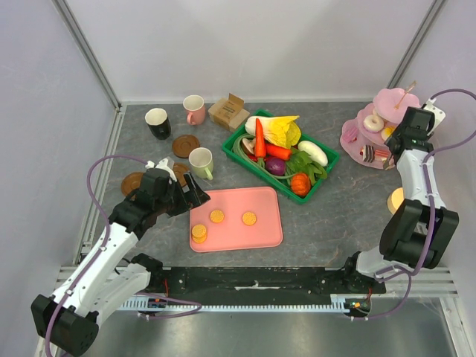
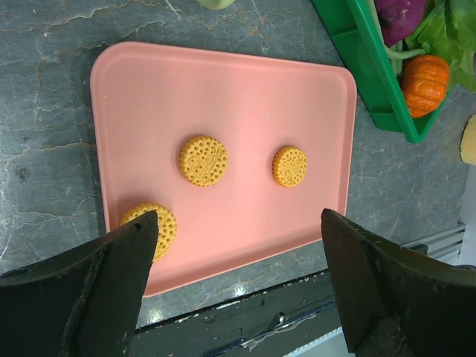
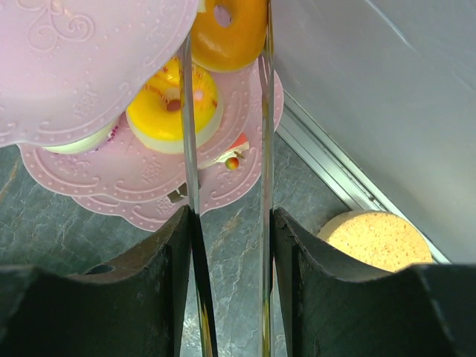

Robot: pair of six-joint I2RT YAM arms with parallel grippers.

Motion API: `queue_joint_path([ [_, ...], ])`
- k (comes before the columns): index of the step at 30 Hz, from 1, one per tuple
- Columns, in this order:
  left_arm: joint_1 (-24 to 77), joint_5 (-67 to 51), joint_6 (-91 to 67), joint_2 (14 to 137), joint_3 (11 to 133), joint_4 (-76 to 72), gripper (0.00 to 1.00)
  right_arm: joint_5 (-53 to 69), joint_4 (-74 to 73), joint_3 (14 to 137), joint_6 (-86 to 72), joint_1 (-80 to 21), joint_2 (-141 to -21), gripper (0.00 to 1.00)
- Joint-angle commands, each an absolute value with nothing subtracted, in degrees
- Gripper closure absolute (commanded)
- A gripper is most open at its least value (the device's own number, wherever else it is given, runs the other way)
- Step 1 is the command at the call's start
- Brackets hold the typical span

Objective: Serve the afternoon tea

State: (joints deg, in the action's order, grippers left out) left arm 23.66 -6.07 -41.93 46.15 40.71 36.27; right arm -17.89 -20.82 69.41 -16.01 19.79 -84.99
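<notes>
Four round orange biscuits lie on the pink tray. My left gripper hangs open by the tray's back left corner, one biscuit by its left finger. My right gripper is shut on metal tongs. The tongs' two blades reach up to an orange donut that sits between their tips at the pink tiered stand. A yellow iced donut rests on the stand's middle plate. Black, pink and pale-green mugs stand at the back left among brown coasters.
A green basket of toy vegetables sits behind the tray, its pumpkin near the tray's right corner. A small cardboard box stands next to the pink mug. A pale orange round disc lies by the right wall rail.
</notes>
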Motion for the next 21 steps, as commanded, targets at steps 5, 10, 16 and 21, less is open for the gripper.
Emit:
queue_joint_path([
  [5, 23.73, -5.10, -40.17, 46.32, 40.61, 35.42, 0.04, -16.53, -15.12, 71.28, -14.33, 20.13, -86.13, 0.51],
  [10, 23.73, -4.92, -40.17, 46.49, 40.60, 35.42, 0.04, -15.29, -12.48, 70.75, -13.27, 20.21, -86.39, 0.50],
  [16, 23.82, -4.83, -40.25, 46.49, 40.52, 35.42, 0.04, -14.24, -11.86, 71.19, -12.92, 20.13, -87.63, 0.47],
  [21, 23.73, -4.66, -40.17, 46.41, 40.69, 35.68, 0.04, -14.68, -11.78, 71.19, -12.83, 20.13, -87.71, 0.42],
])
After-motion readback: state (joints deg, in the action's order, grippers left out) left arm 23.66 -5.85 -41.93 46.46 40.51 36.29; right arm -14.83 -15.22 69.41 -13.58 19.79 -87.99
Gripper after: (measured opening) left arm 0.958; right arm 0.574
